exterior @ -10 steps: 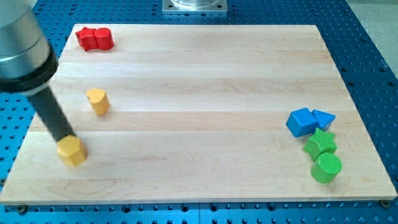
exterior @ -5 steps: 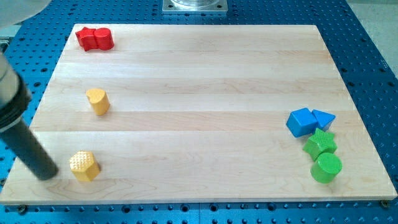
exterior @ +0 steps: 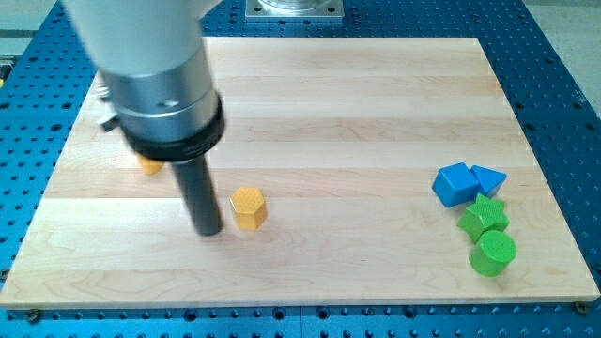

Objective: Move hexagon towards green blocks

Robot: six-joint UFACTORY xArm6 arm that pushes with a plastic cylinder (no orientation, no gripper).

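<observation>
The yellow hexagon (exterior: 248,207) lies on the wooden board (exterior: 376,113), left of centre and toward the view's bottom. My tip (exterior: 208,231) stands just to the hexagon's left, close beside it; whether it touches cannot be told. The green star block (exterior: 483,215) and the green cylinder (exterior: 492,253) sit at the view's right, far from the hexagon.
A blue cube (exterior: 454,183) and a blue triangular block (exterior: 488,178) sit just above the green blocks. A second yellow block (exterior: 149,167) is mostly hidden behind the arm's body (exterior: 155,75). The red block seen earlier is hidden by the arm.
The hexagon has moved well to the right and slightly up, from the bottom-left corner area. My tip has swung to its left side and followed it rightward.
</observation>
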